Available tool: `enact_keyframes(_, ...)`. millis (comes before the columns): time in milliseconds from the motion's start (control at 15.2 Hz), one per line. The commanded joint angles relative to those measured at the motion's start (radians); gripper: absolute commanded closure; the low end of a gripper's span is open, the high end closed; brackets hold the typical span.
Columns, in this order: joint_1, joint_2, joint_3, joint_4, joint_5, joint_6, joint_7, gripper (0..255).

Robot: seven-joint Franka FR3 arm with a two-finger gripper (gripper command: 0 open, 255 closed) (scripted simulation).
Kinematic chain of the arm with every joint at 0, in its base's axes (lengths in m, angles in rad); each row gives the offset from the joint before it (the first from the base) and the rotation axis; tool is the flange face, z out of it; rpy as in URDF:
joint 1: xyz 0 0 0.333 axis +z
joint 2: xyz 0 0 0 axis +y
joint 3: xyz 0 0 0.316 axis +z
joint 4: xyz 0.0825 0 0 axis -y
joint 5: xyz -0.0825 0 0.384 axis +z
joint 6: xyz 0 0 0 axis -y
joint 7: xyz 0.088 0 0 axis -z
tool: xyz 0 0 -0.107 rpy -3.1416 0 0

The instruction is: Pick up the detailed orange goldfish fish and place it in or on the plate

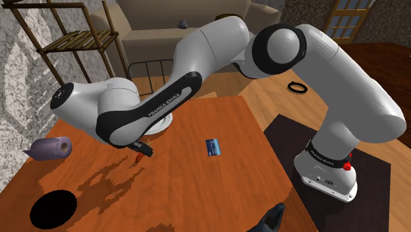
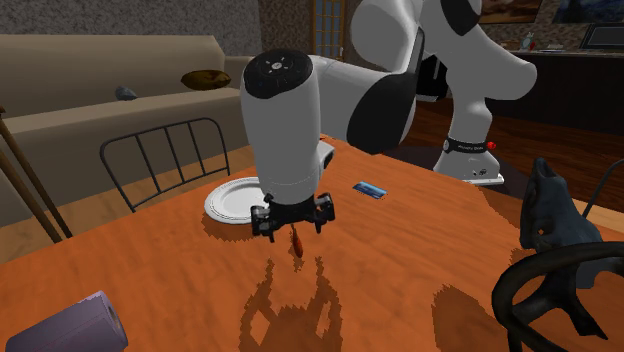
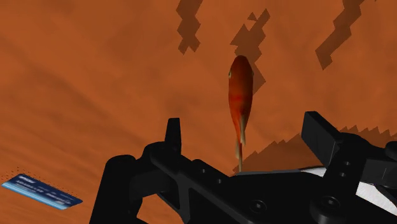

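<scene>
The slim orange goldfish (image 3: 240,95) lies on the orange-brown tabletop, directly under my gripper (image 3: 245,127). Its body sits in the gap between the two black fingers, which stand well apart and do not touch it. From the side, the goldfish (image 2: 296,243) pokes out just below the gripper (image 2: 293,222), which points down at the table. The white plate (image 2: 233,200) rests on the table just beyond the gripper toward the second exterior view's left. From the shoulder view, the arm covers most of the plate (image 1: 160,126), and the fish (image 1: 138,159) shows under the gripper (image 1: 142,151).
A small blue card (image 1: 212,147) lies on the table past the gripper. A purple roll (image 1: 51,148) and a black disc (image 1: 54,209) sit near the shoulder view's left edge. A dark figurine (image 2: 550,215) stands at the table's corner. A metal chair (image 2: 170,150) stands behind the plate.
</scene>
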State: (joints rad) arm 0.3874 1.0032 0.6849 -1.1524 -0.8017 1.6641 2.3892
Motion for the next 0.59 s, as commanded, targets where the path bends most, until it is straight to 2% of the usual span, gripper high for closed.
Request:
enact_keyframes(0,-0.007,0.002,-0.002,-0.018,-0.003,0.016,0.006,0)
enact_keyframes(462,-0.007,0.002,-0.002,-0.018,-0.003,0.016,0.005,0)
enact_keyframes(528,-0.007,0.002,-0.002,-0.018,-0.003,0.016,0.005,255)
